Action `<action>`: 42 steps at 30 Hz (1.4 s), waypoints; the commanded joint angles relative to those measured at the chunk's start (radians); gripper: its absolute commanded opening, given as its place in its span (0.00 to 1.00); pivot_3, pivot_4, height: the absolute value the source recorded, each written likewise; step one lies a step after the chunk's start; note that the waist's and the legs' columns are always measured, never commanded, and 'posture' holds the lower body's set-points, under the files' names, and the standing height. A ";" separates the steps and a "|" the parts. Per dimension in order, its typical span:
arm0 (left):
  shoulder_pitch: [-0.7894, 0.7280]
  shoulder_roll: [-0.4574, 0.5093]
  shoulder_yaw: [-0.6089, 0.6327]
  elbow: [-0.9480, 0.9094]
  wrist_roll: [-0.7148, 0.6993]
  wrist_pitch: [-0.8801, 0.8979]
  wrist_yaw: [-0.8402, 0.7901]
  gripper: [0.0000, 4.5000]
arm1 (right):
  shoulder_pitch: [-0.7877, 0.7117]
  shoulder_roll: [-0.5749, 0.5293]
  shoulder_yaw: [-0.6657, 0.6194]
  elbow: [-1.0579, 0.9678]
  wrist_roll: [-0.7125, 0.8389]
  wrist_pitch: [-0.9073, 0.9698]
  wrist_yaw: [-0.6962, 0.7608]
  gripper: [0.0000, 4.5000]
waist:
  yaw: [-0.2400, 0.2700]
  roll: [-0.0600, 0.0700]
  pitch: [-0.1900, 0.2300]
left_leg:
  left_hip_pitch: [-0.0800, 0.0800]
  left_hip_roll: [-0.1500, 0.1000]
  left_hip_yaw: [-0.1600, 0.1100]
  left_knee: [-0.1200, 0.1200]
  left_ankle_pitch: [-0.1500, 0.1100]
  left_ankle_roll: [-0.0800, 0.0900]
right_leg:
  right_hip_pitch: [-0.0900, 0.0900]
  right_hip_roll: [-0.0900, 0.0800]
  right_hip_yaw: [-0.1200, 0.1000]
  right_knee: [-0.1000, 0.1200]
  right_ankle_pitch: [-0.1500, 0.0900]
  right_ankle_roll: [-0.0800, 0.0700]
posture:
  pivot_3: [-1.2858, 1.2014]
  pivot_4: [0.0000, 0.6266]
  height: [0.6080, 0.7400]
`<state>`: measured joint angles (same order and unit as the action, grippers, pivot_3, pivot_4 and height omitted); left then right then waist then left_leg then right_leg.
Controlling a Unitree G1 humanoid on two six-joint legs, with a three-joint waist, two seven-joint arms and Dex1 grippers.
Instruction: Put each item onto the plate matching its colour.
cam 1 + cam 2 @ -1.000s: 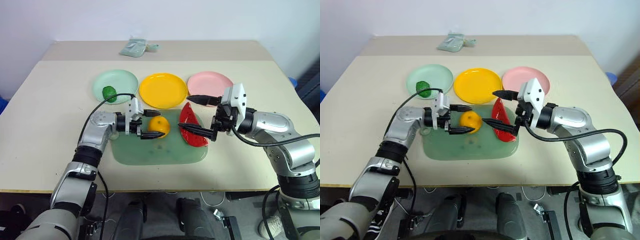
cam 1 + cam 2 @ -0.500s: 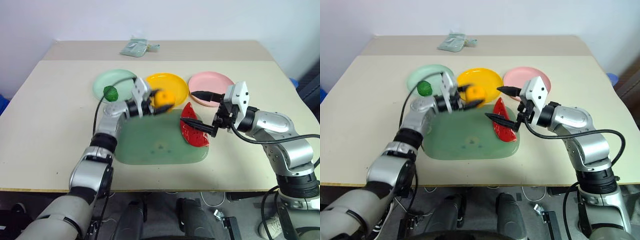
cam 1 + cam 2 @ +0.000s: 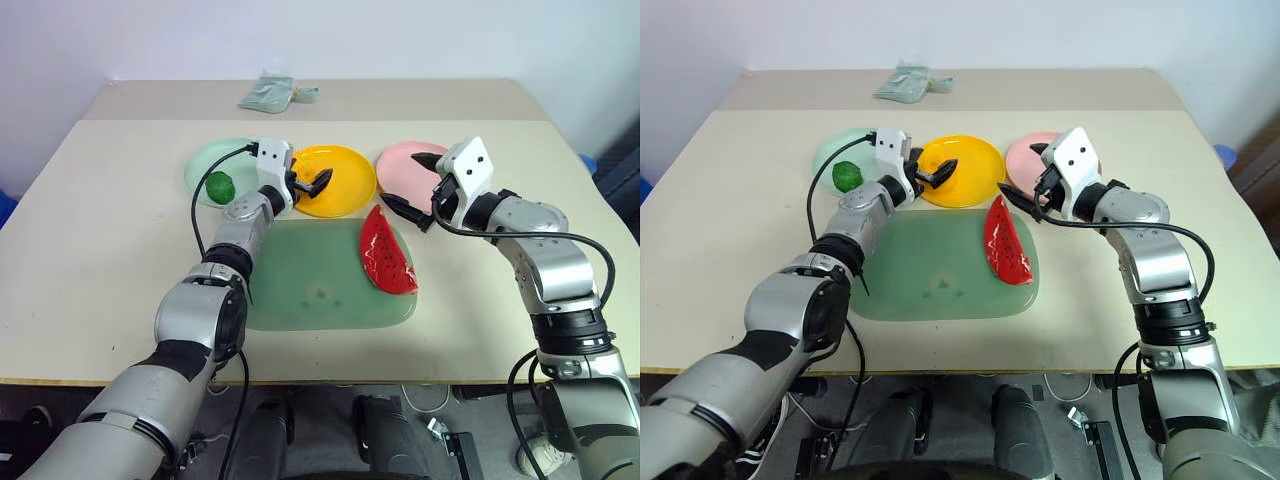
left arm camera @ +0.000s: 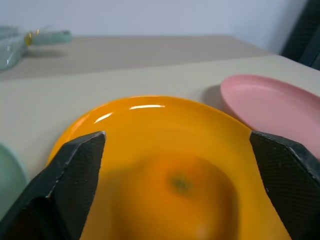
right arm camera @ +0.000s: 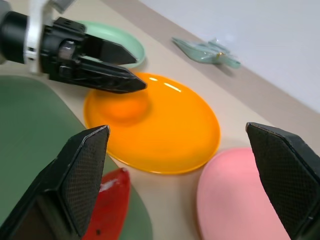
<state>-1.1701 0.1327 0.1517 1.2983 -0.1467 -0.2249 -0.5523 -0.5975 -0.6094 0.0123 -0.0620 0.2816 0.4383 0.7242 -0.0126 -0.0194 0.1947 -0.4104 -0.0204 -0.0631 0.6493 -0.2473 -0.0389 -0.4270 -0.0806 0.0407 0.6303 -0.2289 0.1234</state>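
Note:
The round orange fruit (image 4: 182, 185) lies on the yellow plate (image 3: 350, 180), near its left side. My left gripper (image 3: 312, 183) hovers just over it, open, with the fruit (image 5: 127, 107) between its spread fingers and touching neither. The dark green lump (image 3: 220, 185) sits on the mint plate (image 3: 215, 155). On the green mat (image 3: 300, 290) lies the red watermelon wedge (image 3: 385, 255). My right gripper (image 3: 410, 185) is open and empty, above the wedge's far tip and in front of the pink plate (image 3: 400, 160), which it partly hides.
A clear plastic packet (image 3: 270, 93) lies at the back of the table. The three plates stand in a row behind the mat. Bare tabletop stretches to either side of the mat and plates.
My left gripper lifted the orange fruit off the mat, carried it over the yellow plate and opened; the fruit now lies on the plate. My right gripper drew back from the wedge toward the pink plate.

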 commanded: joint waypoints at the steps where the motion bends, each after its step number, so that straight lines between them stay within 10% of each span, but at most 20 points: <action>1: -0.035 0.019 0.016 -0.037 -0.007 -0.040 -0.083 0.99 | -0.013 -0.013 -0.048 -0.122 0.092 0.148 0.007 1.00 | 0.000 0.000 0.000 | 0.000 0.000 0.000 0.000 0.000 0.000 | 0.000 0.000 0.000 0.000 0.000 0.000 | 0.52 0.24 1.00; 11: 0.179 0.185 0.017 -0.466 -0.234 0.135 -0.820 0.99 | -0.050 -0.126 -0.014 -0.446 0.250 0.705 -0.130 1.00 | -0.006 0.001 0.000 | 0.000 0.001 0.000 -0.001 0.000 0.000 | 0.000 0.000 0.000 0.000 0.000 0.000 | 0.52 0.24 1.00; 15: 0.367 0.328 0.029 -0.679 -0.316 0.296 -0.952 0.99 | -0.160 0.002 -0.042 -0.479 0.278 1.005 -0.277 1.00 | -0.022 0.001 0.000 | 0.002 0.001 0.000 -0.001 0.000 0.000 | 0.000 0.001 0.002 0.001 0.000 -0.001 | 0.52 0.24 1.00; 38: 0.703 0.481 0.028 -1.156 -0.445 0.414 -0.952 0.99 | -0.082 0.114 -0.045 -0.404 0.357 1.176 -0.533 1.00 | -0.005 0.001 0.000 | 0.001 0.001 0.000 -0.001 0.000 0.000 | 0.000 -0.001 0.001 0.000 0.000 -0.001 | 0.52 0.24 1.00; 42: 0.713 0.475 0.020 -1.163 -0.441 0.393 -0.941 1.00 | -0.073 0.116 -0.045 -0.395 0.378 1.176 -0.536 0.69 | -0.007 0.001 0.000 | 0.001 0.001 0.000 -0.001 0.000 0.000 | 0.000 -0.001 0.001 0.000 0.000 -0.001 | 0.52 0.24 1.00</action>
<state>-0.4636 0.6035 0.1708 0.1735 -0.5779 0.1817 -1.4989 -0.6709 -0.4913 -0.0136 -0.4444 0.6424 1.6078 0.1899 -0.0194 -0.0183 0.1942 -0.4096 -0.0197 -0.0631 0.6481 -0.2475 -0.0386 -0.4271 -0.0811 0.0420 0.6306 -0.2292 0.1226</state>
